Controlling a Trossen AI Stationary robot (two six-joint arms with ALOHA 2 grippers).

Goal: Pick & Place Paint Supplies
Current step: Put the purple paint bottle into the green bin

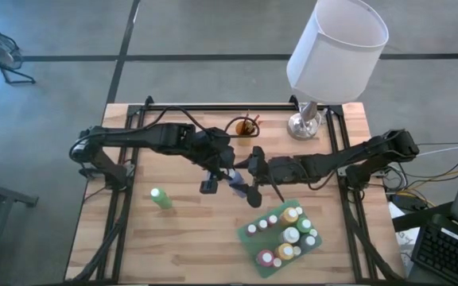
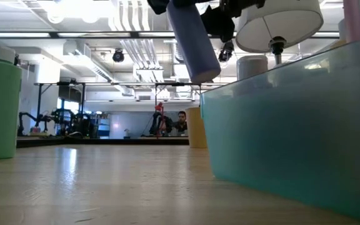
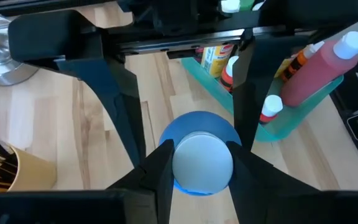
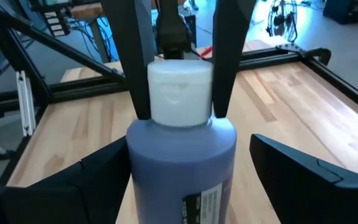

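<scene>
Paint supplies are mostly packed: about ten white-capped bottles stand in the teal plastic tray [image 1: 249,242]; a green bottle [image 1: 161,199] waits on the wooden desk [image 1: 189,246]. Blue-violet bottle [image 4: 182,162], white cap, hangs mid-air, left hand [image 3: 197,165] clamped on its cap; right hand [image 4: 185,168] spread around its body.

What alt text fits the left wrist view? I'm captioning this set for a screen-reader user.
The left end effector is shut on the white cap of a blue paint bottle, seen from above. Beyond it, a teal tray on the wooden table holds a red bottle and other paint bottles.
</scene>
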